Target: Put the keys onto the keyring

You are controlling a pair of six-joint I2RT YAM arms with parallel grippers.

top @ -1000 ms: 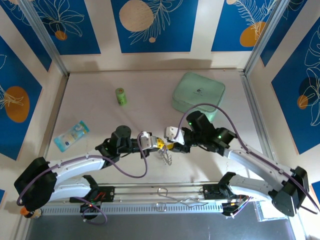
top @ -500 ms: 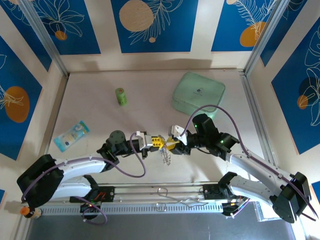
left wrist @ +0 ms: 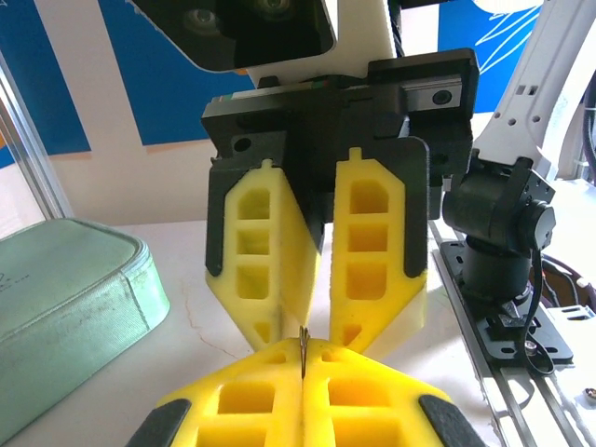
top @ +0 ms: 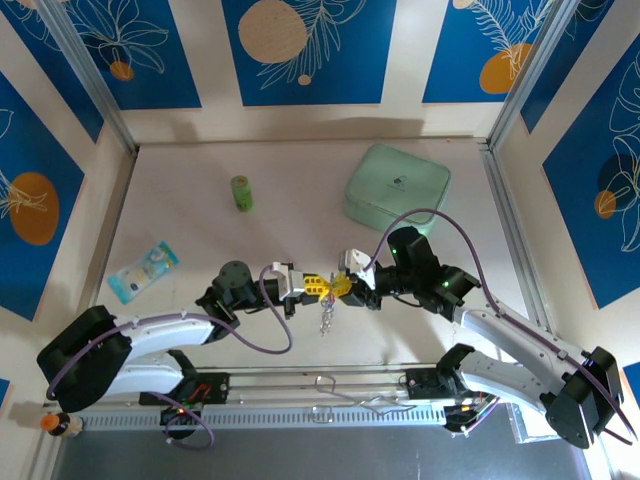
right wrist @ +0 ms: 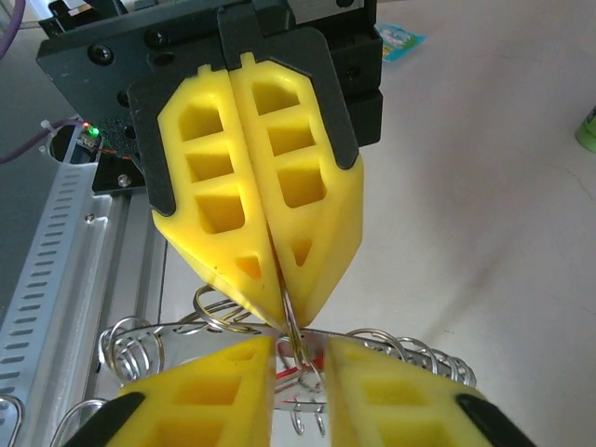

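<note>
left gripper (right wrist: 282, 303) pressed shut, pinching a wire of the keyring (top: 328, 316) | right gripper (right wrist: 300, 352) at its 3 o'clock, tip to tip, jaws slightly apart, wire in the gap | fringe hung at 6 o'clock of both | versus a second earlier: tips stayed together, right arm (top: 500, 330) drifted toward 3 o'clock

A: Arms (top: 160, 335): white shells, black joints, black bases.
B: Noted. Cables (top: 430, 211): purple, one loop per arm. And the fingers (left wrist: 368, 242)?
A: Yellow plastic wedges with rectangular cut-outs and black backing plates. The black mount (left wrist: 317, 121) behind them has small screws (left wrist: 244, 144). White camera housing (left wrist: 358, 37) on top.
</note>
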